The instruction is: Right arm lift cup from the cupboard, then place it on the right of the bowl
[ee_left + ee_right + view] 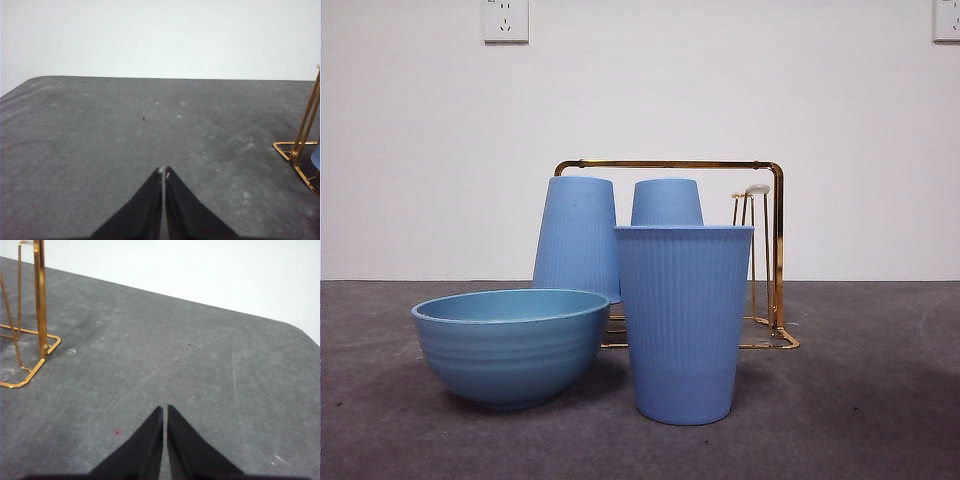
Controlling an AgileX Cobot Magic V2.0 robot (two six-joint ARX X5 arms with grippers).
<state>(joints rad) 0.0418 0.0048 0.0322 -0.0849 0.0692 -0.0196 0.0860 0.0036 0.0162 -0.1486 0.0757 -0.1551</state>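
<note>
From the front, the ribbed blue cup (684,325) stood upright on the grey table (880,400), just right of the ridged bowl (510,345); two more cups (577,238) sat upturned on the gold wire cupboard (776,250) behind. No arm appeared there. The left wrist view showed the left gripper (164,172) pressed closed, holding nothing, over bare table. The right wrist view showed the right gripper (165,409) likewise closed and empty, the cupboard's corner nearby.

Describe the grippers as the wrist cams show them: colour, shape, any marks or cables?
Left gripper: two matte black jaws, wedge-shaped, tapering to narrow tips; the tips look scuffed pale. Right gripper: the same black tapered pair, tips clean. No cables, labels or markings visible on either. Only the jaws show in the wrist views; neither arm appears in the front view.
</note>
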